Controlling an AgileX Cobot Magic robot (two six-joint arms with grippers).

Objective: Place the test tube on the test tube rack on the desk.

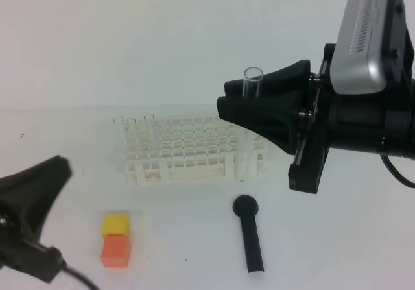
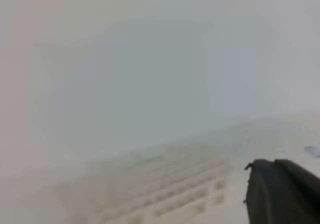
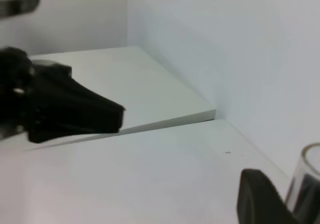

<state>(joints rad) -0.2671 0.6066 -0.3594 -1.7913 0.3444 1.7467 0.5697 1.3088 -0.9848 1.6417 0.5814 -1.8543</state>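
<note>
White desk (image 1: 337, 238) holds the test tube rack (image 1: 194, 150), a black stick (image 1: 249, 235) and yellow and orange blocks (image 1: 117, 240). Right gripper (image 1: 243, 108) pinches the test tube (image 1: 251, 82) upright above the rack's right end, open top up. Left gripper (image 1: 39, 193) sits closed, holding nothing.

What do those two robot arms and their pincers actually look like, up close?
Both are matte black. The right pincer has broad fingers tapering to blunt tips, bolted to a blocky black wrist topped by a silver-grey camera box with a slotted face and a thin black cable. The left pincer has the same wedge shape and trails a black cable.
</note>
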